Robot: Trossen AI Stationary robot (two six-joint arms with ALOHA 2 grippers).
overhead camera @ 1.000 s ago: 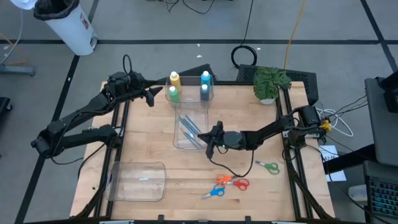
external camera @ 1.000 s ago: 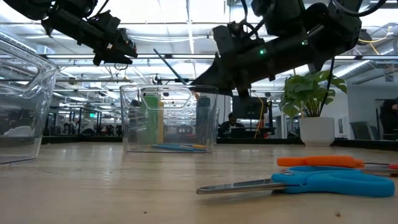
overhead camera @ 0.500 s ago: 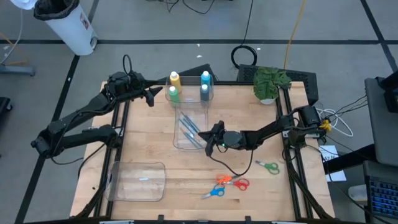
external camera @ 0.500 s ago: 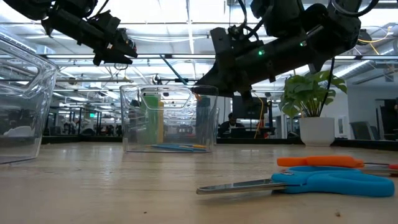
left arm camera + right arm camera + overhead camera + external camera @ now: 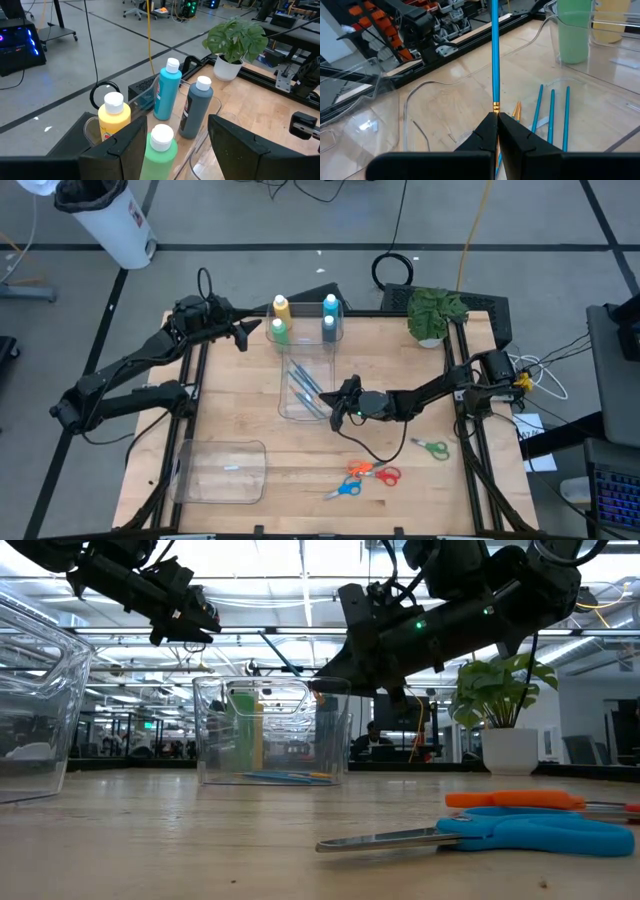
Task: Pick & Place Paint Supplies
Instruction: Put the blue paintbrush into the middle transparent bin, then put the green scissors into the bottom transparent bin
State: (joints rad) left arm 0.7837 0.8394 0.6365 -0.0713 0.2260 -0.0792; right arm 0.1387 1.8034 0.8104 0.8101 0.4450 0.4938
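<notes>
A clear bin stands mid-table. Four white-capped bottles stand in another clear bin just behind it: yellow, green, light blue, grey-blue. Several blue brushes lie on the mid-table bin's floor. My right gripper hangs over the bin's near right part, shut on a blue brush. My left gripper hovers open just left of the bottles, its fingers pointing at them. My right gripper pinches the blue brush between its two fingertips at the gold ferrule. The handle points straight out ahead of the fingers. The brush is lifted clear and slants up over the bin.
A third clear bin sits at the near left. Green, orange and blue scissors lie near the front edge on the right. A potted plant stands at the far right corner.
My right gripper has edged slightly toward the bin with the brush still pinched, and the brush's free end has dipped a little. The left arm has kept still.
</notes>
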